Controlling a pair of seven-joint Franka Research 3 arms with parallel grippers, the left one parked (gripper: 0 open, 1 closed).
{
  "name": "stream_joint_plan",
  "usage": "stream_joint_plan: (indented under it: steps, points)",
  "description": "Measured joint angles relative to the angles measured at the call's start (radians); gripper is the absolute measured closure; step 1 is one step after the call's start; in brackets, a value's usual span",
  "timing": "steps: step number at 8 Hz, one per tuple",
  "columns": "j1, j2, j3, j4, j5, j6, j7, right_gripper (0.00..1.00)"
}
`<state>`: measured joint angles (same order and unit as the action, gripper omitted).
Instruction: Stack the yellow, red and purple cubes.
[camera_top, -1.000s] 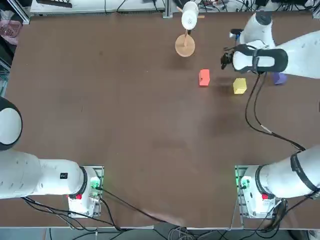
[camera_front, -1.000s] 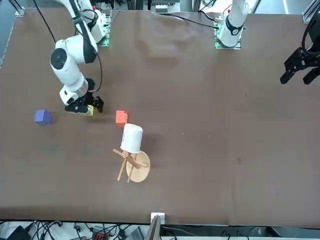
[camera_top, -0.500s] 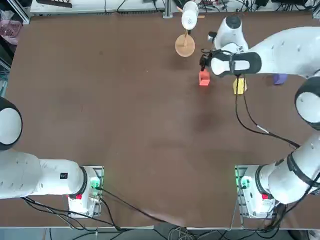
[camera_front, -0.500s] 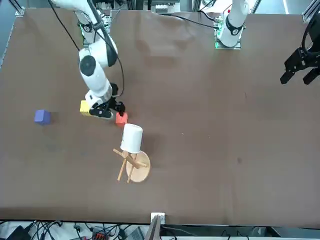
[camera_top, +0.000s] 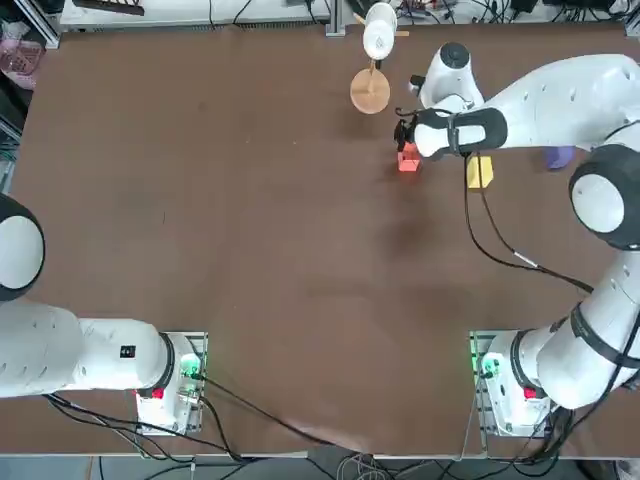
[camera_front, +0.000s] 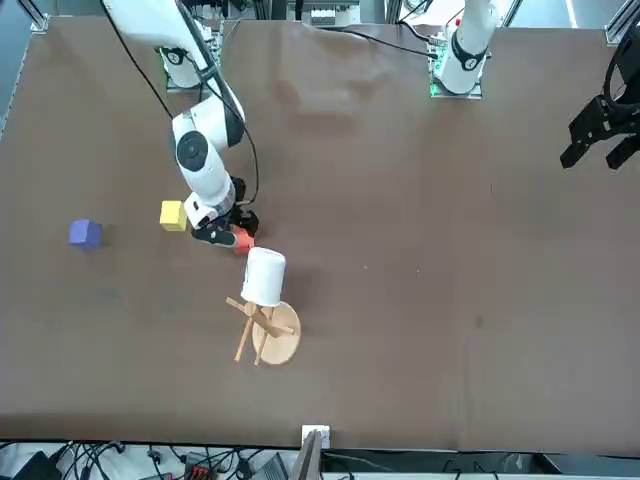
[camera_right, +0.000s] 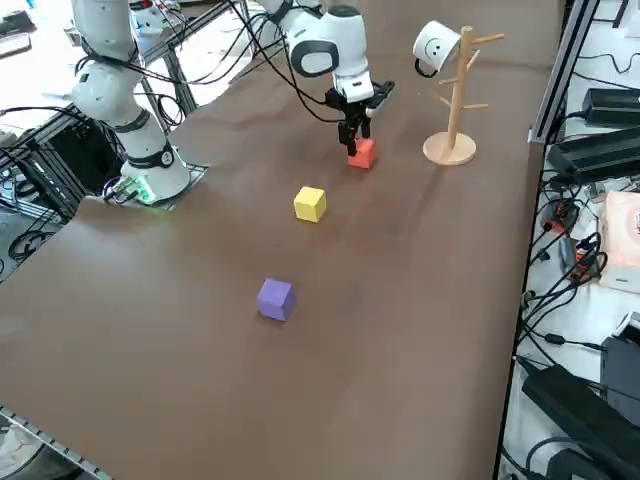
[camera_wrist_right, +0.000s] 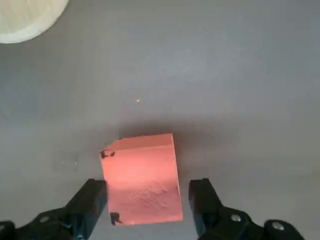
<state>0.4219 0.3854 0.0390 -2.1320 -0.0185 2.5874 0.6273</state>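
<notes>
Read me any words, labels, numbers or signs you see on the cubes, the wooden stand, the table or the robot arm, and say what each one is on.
No readable text anywhere.
red cube: plain faces, only small dark specks.
yellow cube and purple cube: plain.
white top on the wooden stand: a dark face-like mark, no letters.
right gripper, open around the red cube: no label visible.
table: unmarked.
</notes>
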Motion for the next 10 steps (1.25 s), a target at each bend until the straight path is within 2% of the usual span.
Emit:
stream_joint_plan:
  steps: [4,6,7,9,10]
  points:
    - [0.018,0.05,0.0,0.009,0.0,0.042,0.0,0.0]
    - [0.026,0.08,-0.001,0.03,-0.001,0.045,0.0,0.04]
    - [0.026,0.083,-0.004,0.036,-0.001,0.044,-0.001,0.22]
    - [0.024,0.079,-0.015,0.049,-0.002,0.027,-0.003,0.3]
    - [0.022,0.07,-0.022,0.065,-0.003,-0.015,-0.003,0.31]
